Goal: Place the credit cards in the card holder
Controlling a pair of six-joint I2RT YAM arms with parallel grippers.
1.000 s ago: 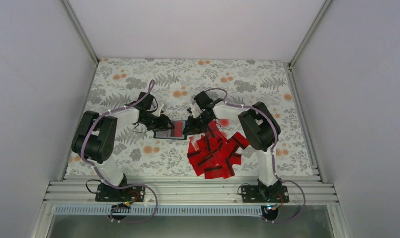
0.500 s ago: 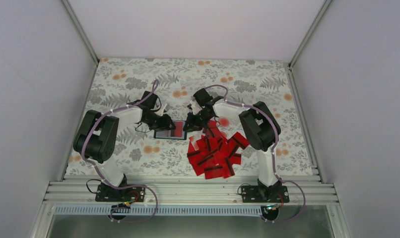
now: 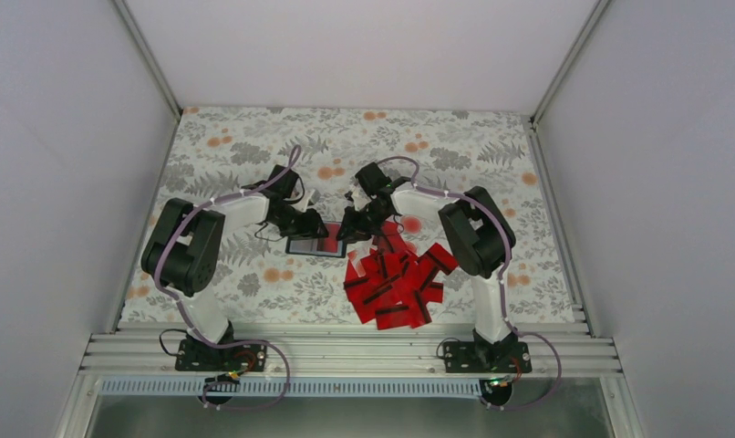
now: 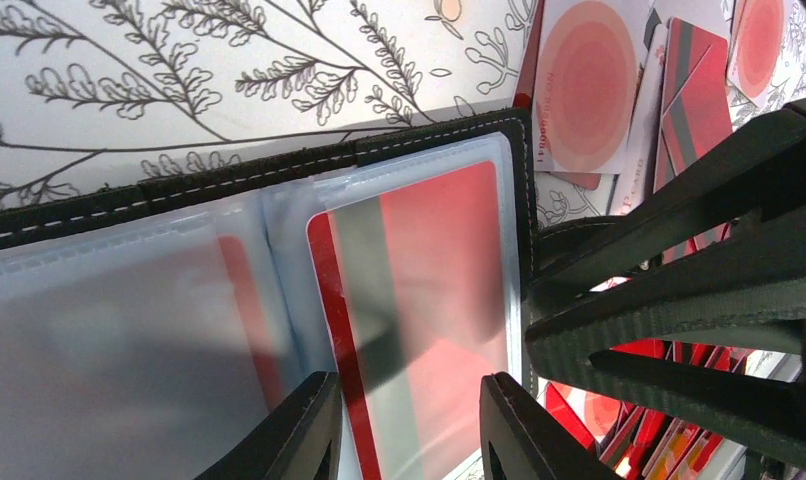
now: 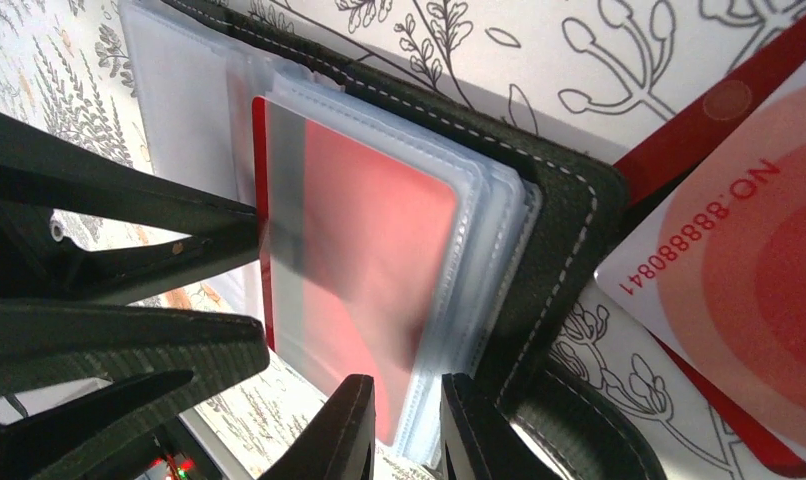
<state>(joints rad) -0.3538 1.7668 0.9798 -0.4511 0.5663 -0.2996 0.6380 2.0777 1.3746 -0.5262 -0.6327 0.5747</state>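
- The card holder [image 3: 311, 245] lies open and flat on the counter [image 3: 254, 146], its black stitched cover down and its clear plastic sleeves up.
- One red card [image 4: 429, 290] with a dark stripe sits inside the top sleeve of the right half.
- The other credit cards [image 3: 396, 278] form a loose, overlapping red heap just right of the holder, the nearest against its edge.

Open card holder [image 5: 569, 230], red card [image 5: 379, 260] sleeved (stripe leftward), tool [image 5: 407, 430] pinching sleeves

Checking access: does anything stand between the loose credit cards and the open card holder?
Only the right gripper, its fingertips at the card holder's edge nearest the credit cards; nothing else visible lies between them.
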